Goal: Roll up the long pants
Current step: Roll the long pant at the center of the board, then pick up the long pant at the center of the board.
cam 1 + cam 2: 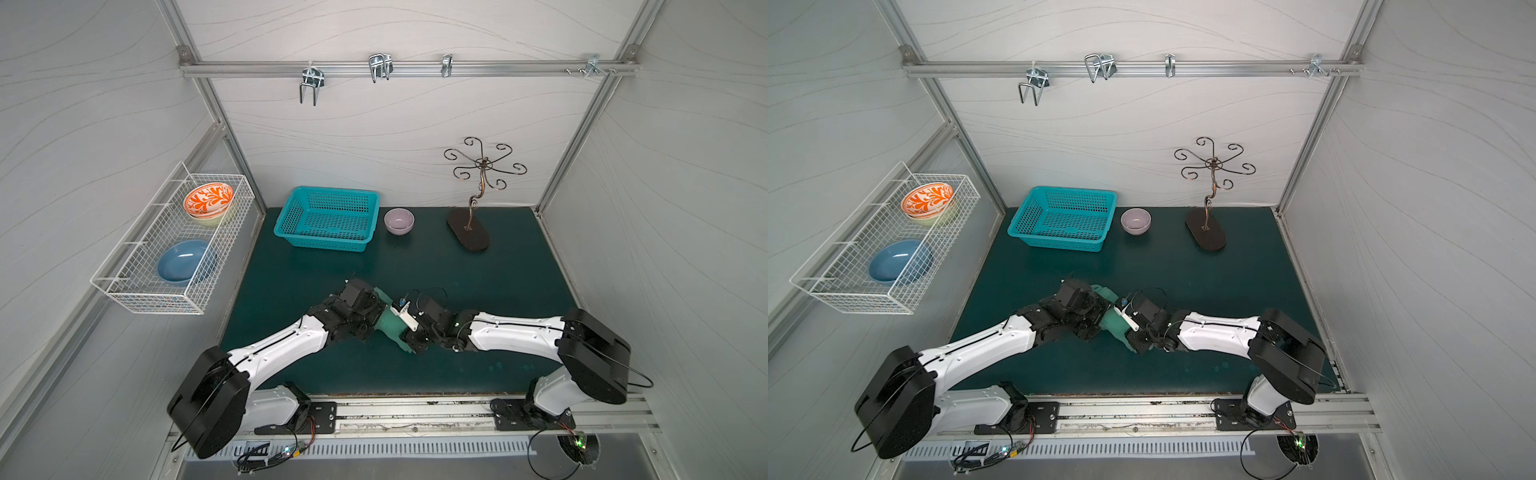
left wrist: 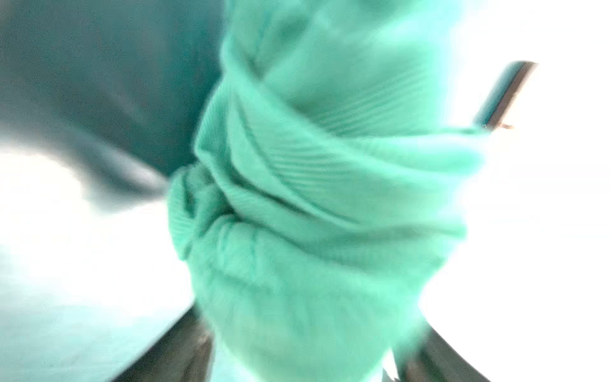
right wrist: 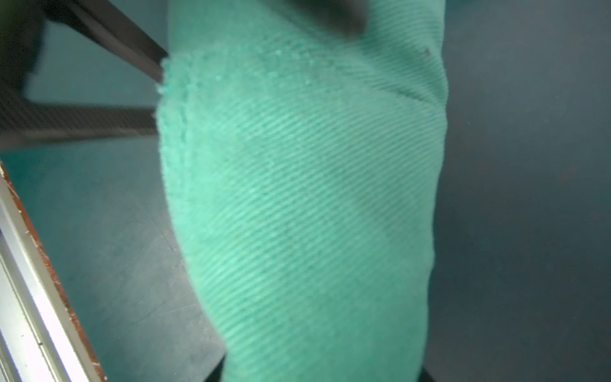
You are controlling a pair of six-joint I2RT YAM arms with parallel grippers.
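1. Right wrist view: the mid-green ribbed cloth long pants (image 3: 297,198), bundled into a roll, are over the dark teal mat (image 3: 529,198), between its centre and near edge.
2. My left gripper (image 2: 312,334) straddles the roll, jaws spread and loose.
3. My right gripper (image 1: 406,332) meets the other end; I cannot tell whether it grips.
4. I'd clamp right firmly before re-gripping left, keeping the layers tight.

long pants (image 3: 297,198): green, fine-ribbed | basket (image 1: 289,216): turquoise | mat (image 1: 498,291): dark teal | small bowl (image 1: 399,227): lilac
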